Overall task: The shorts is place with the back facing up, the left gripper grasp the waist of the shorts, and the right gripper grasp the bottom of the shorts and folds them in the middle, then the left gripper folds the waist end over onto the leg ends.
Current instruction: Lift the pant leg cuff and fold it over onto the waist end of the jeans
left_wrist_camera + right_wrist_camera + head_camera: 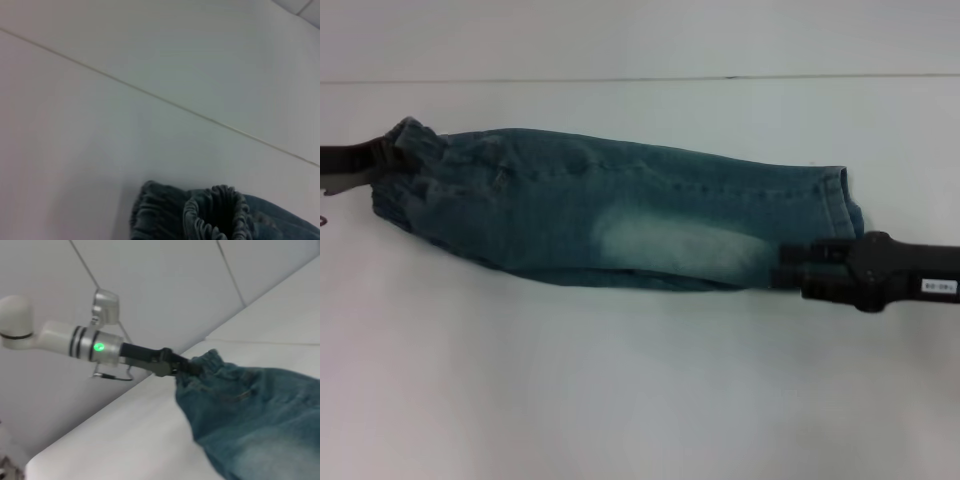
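Note:
The shorts (620,215) are doubled lengthwise into one long blue-green denim strip, stretched across the white table (640,400) between both arms. My left gripper (385,160) is at the far left, shut on the gathered elastic waist (215,210). The right wrist view shows that left gripper (177,369) pinching the waistband, with the denim (250,415) hanging away from it. My right gripper (790,268), on the arm with the white label (937,287), is closing on the hem end (835,195) at the right. A pale faded patch (670,245) faces up.
A thin seam line (620,80) runs across the back of the table. The left arm's white wrist with a green light (95,346) reaches in over the table edge.

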Motion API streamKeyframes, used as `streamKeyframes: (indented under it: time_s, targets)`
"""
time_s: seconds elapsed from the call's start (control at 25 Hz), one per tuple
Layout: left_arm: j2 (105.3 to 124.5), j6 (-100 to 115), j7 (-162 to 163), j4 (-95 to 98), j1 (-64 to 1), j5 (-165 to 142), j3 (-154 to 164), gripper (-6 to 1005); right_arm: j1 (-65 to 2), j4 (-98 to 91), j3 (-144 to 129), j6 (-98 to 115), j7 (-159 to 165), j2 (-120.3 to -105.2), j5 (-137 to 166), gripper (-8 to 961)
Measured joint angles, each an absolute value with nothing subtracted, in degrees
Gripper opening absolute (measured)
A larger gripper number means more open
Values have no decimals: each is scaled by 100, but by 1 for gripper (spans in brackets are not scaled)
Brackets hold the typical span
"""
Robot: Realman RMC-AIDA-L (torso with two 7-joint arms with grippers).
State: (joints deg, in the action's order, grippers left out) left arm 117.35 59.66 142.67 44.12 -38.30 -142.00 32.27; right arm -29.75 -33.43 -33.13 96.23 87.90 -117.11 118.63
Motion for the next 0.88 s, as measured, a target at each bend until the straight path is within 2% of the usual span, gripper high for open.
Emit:
streamKeyframes:
  time_s: [0.28,0.52,0.6,0.76,0.88]
  targets:
    - [11890,6719,14346,5141,-3919,-14179,3297,178,-3084,-3032,-3239,8283,8538,-11946,11390,482]
    - [12076,7401,14479,5762,-4165,-13977,3313,166,-3327,-1799,-3239,7132,7015,-11993,10076,346]
    - [12231,7611,14575,6155,-4349,-13848,3447,166,-3440,-1235,-3232,6834,6069,-12014,9402,107]
    - [12328,7629,14706,6384,-4663,-13706,3745,165,-3705,-421,-3225,6450,4855,-12043,8476,55]
    - [12332,7568,14748,6373,-4871,-13620,3843,165,-3955,-8,-3200,6111,4304,-12073,8053,30]
